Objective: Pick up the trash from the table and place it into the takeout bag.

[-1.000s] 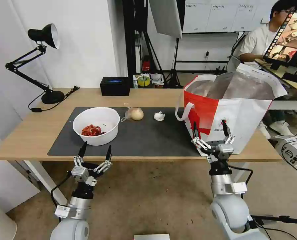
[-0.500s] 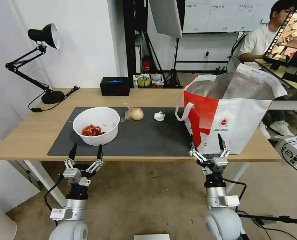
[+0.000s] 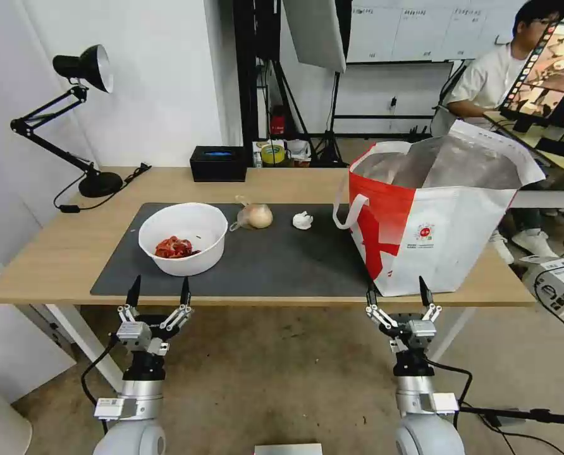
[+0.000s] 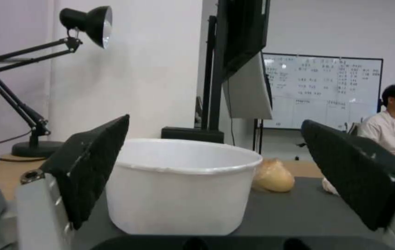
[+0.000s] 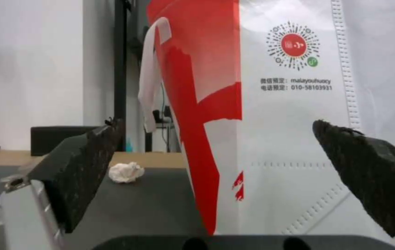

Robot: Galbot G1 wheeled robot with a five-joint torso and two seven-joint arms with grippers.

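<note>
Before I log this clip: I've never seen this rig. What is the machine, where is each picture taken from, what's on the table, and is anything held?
It is a wheeled robot with two arms. One picture looks down from its head; the other two come from cameras on each wrist. Both claws hang open and empty at the table's near edge: the left claw before the white bowl of red scraps, the right claw before the red-and-white takeout bag. On the dark mat also lie a clear bag with a yellowish lump and a crumpled tissue.
</note>
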